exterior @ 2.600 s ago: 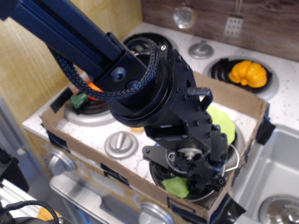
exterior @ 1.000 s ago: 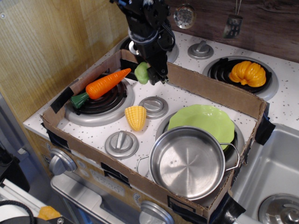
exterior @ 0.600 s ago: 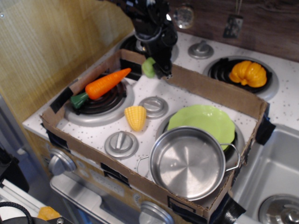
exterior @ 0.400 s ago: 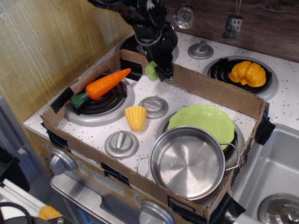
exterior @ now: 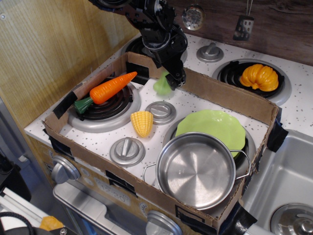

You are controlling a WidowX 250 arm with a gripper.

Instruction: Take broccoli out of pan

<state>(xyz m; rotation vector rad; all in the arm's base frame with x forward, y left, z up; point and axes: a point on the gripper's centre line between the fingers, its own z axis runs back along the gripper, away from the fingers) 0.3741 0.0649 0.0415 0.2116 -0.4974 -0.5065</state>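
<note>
The light-green broccoli is low over the white stovetop, just inside the back wall of the cardboard box. It sits at the left side of my black gripper, touching the fingertips. The jaws are seen edge-on, opening to let it go. The shiny steel pan stands empty at the box's front right corner, far from the gripper.
The cardboard box wall rings the stovetop. Inside are an orange carrot on the left burner, a yellow corn cob, a lime-green plate behind the pan, and knobs. An orange pumpkin lies outside at back right.
The gripper rose out of the pan with the broccoli, carried it to the back left, then lowered. The broccoli now sits lower against the fingertips than 0.4 s ago.
</note>
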